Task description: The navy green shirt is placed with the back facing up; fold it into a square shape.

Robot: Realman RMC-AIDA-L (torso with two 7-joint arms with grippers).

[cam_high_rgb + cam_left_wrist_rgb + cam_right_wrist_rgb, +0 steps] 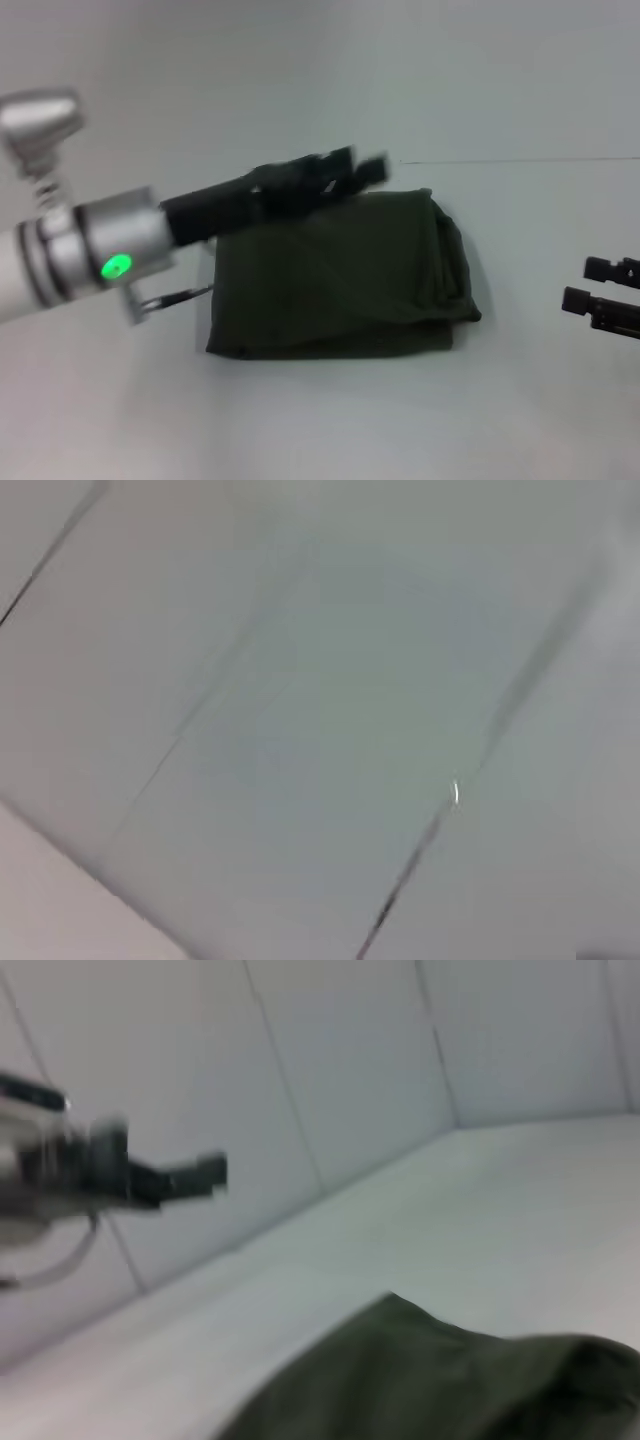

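The navy green shirt (340,285) lies folded into a compact, roughly square bundle on the white table, with stacked layers showing along its right edge. My left gripper (356,166) hovers above the bundle's far edge, fingers apart and holding nothing. It is raised off the fabric. At the right edge of the head view, my right gripper (598,288) waits open, well clear of the shirt. The right wrist view shows the shirt (430,1385) close by and the left gripper (190,1173) in the air beyond it. The left wrist view shows only pale wall panels.
The white table (330,420) runs on around the bundle, bare in front and to the right. A pale wall (400,70) with panel seams stands behind it.
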